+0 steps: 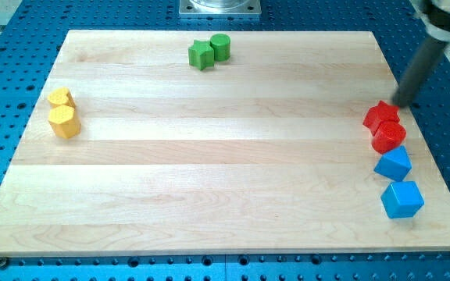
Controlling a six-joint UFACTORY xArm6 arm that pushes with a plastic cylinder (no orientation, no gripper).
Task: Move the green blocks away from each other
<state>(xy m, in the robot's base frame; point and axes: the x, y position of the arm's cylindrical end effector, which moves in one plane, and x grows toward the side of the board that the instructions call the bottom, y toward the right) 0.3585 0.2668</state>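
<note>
Two green blocks sit touching near the view's top, left of centre: a green star-shaped block [201,55] and a green cylinder [220,48] just to its right. My rod comes down from the view's top right, and my tip [399,104] is moving at the board's right edge, just above and right of the red star-shaped block [380,116]. The tip is far to the right of both green blocks.
A red cylinder [388,136] touches the red star from below. Two blue blocks [393,164] [401,199] lie below it along the right edge. Two yellow blocks [60,98] [65,121] sit together at the left edge. The wooden board [209,187] lies on a blue perforated table.
</note>
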